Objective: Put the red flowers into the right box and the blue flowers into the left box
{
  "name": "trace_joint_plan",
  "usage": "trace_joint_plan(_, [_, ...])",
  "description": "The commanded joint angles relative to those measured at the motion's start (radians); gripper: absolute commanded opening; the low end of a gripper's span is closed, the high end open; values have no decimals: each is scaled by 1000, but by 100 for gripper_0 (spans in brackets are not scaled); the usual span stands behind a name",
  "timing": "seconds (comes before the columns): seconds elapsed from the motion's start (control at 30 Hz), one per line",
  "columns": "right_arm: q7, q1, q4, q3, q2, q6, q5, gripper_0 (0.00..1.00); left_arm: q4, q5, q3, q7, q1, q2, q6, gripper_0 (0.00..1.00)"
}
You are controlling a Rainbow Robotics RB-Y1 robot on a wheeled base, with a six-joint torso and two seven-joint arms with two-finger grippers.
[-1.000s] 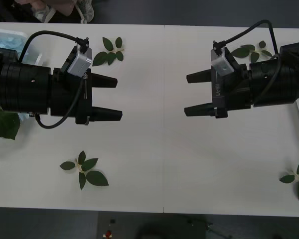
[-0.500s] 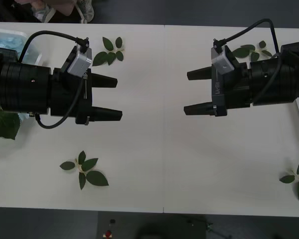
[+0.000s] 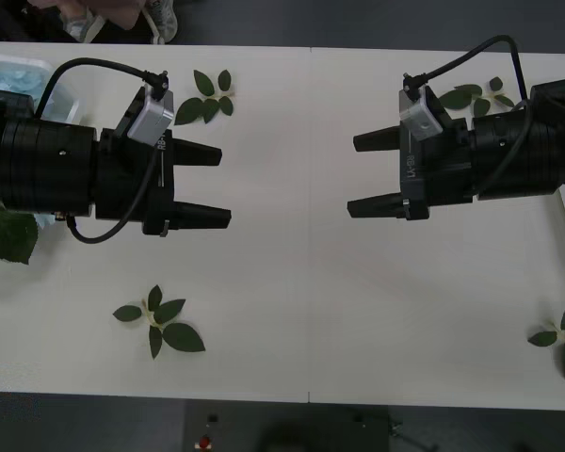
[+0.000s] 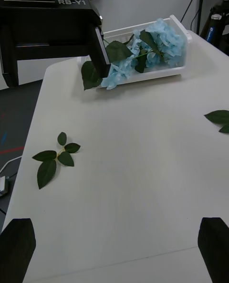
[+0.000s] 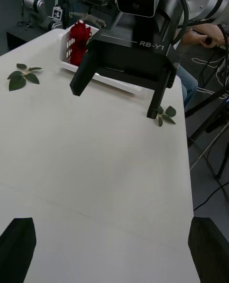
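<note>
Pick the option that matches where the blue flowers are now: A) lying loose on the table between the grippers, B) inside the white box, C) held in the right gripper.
B: the blue flowers lie inside the left box, some spilling over its edge; both grippers are open and empty.

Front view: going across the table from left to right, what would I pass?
the left box holding the blue flowers → the left gripper, open → the right gripper, open → a leaf sprig at the far right.
</note>
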Motion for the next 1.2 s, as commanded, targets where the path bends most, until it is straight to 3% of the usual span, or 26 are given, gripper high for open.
trace_joint_plan(0.03, [-16, -9, -28, -21, -9, -5, -1, 100, -17, 4, 15, -23, -40, 33, 4, 93])
trace_joint_plan(1.0, [-16, -9, -28, -21, -9, -5, -1, 100, -17, 4, 15, -23, -40, 33, 4, 93])
trace_joint_plan(1.03, [-16, -9, -28, -21, -9, -5, -1, 100, -17, 4, 15, -23, -40, 33, 4, 100])
trace_joint_plan(1.2, [-16, -9, -28, -21, -9, -5, -1, 100, -17, 4, 15, -23, -40, 33, 4, 100])
